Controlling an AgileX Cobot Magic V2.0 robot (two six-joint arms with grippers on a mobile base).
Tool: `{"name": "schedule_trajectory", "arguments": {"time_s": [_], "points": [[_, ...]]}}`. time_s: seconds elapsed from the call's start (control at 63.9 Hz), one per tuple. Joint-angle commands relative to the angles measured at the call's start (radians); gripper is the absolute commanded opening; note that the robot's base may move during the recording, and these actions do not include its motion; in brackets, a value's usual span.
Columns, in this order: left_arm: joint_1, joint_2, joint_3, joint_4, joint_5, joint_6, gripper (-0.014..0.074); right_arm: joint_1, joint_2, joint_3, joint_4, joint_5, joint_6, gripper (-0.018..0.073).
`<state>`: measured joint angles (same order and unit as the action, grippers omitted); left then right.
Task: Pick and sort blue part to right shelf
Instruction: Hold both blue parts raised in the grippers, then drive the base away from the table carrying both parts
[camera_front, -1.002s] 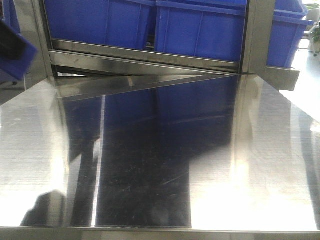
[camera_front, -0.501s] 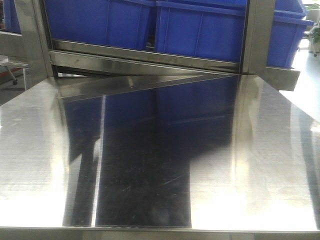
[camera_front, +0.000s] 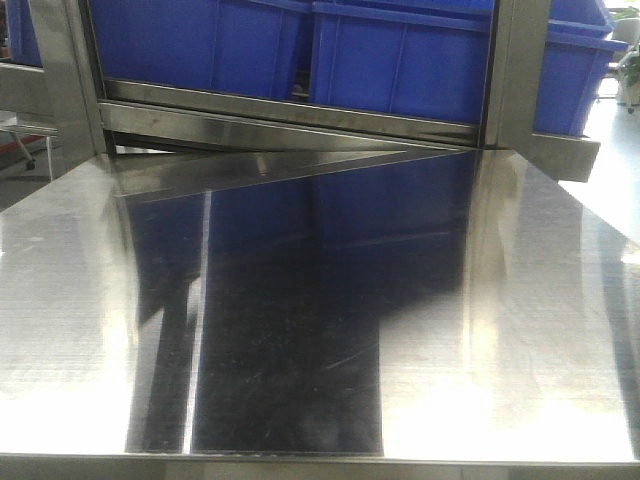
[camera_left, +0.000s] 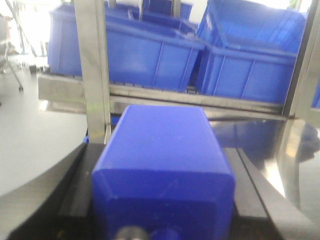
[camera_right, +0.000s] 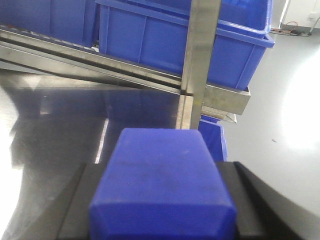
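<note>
table top (camera_front: 300, 350): polished steel, mirror-glossy, fine scratches, faint brushed grain near the lit edges | right shelf (camera_front: 515, 70) frame: brushed stainless, duller sheen | bins (camera_front: 400, 60) along frame top: smooth blue plastic, slight gloss | left blue block (camera_left: 160, 155), right blue block (camera_right: 160, 170): moulded plastic, matt, faintly scuffed

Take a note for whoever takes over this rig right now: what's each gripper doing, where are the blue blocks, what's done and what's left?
Left gripper: shut on a solid-blue rectangular plastic block, facing the stainless-steel rack with its large blue plastic bins.
Right gripper: shut on a second solid-blue plastic block, facing the rack's right-hand post.
Done: both blocks picked; none lies on the shiny steel table.
Left: placing on the rack. The block tops are hidden, so check which is the tall knobbed part.
</note>
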<state>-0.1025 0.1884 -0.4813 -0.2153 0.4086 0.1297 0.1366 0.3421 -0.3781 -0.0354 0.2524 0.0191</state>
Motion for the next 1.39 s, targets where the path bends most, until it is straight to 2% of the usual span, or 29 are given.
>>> {"name": "schedule_trajectory", "arguments": {"time_s": [0.0, 1.377], "points": [[0.003, 0.003, -0.029, -0.017, -0.082, 0.003, 0.0405, -0.004, 0.006, -0.029, -0.010, -0.093, -0.006, 0.0413], [0.003, 0.005, -0.029, -0.017, -0.082, 0.003, 0.0405, -0.004, 0.006, -0.029, -0.010, -0.093, -0.006, 0.0413]]}}
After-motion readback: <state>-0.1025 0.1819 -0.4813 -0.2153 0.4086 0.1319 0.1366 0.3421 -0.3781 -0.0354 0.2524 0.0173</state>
